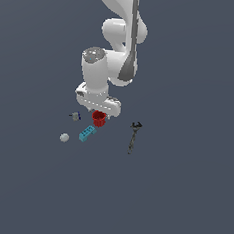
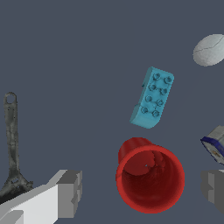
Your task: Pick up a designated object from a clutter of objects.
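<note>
The red ribbed cup [image 1: 98, 119] stands open side up on the grey floor, directly under my gripper [image 1: 100, 115]. In the wrist view the cup [image 2: 150, 179] sits between my two grey fingertips [image 2: 70, 194], with a gap on each side. The gripper [image 2: 142, 189] is open and touches nothing. The light-blue studded brick [image 1: 87, 133] lies just beside the cup; it also shows in the wrist view [image 2: 153, 97]. The grey ball [image 1: 64, 137] [image 2: 209, 50], the tiny grey-blue piece [image 1: 76, 116] [image 2: 216, 143] and the dark slender tool [image 1: 133, 137] [image 2: 12, 144] lie around them.
The floor is a flat dark grey surface with no edges in view. The tool lies to the exterior view's right of the cup; the ball and the small piece lie to its left. The white arm [image 1: 118, 44] rises above the clutter.
</note>
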### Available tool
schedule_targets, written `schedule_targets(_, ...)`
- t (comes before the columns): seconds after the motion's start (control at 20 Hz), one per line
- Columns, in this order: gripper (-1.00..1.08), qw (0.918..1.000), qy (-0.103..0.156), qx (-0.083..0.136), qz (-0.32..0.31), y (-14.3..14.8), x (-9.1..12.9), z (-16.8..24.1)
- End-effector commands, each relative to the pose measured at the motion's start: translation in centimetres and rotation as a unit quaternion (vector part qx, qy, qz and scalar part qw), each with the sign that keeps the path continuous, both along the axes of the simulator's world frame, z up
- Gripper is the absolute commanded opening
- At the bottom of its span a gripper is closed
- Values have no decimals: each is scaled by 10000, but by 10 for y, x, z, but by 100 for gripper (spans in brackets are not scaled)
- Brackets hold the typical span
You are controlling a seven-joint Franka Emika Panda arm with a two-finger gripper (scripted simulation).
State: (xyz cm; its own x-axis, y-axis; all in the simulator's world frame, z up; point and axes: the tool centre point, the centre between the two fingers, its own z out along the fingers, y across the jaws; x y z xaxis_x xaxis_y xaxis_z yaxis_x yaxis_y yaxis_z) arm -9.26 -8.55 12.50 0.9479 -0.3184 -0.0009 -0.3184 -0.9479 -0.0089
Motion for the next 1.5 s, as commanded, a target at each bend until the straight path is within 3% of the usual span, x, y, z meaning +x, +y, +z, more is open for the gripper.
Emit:
schedule_targets(0.0, 100, 9999, 0, -17, -115, -5, -12, -11)
schedule_targets(0.4, 100, 9996, 11, -42, -296, -11, -31, -27)
schedule_targets(0.8, 100, 9996, 15, -43, -295, -11, -32, -33)
schedule_targets(1.45, 100, 9995, 13, -45, -306, -12, -33, -76)
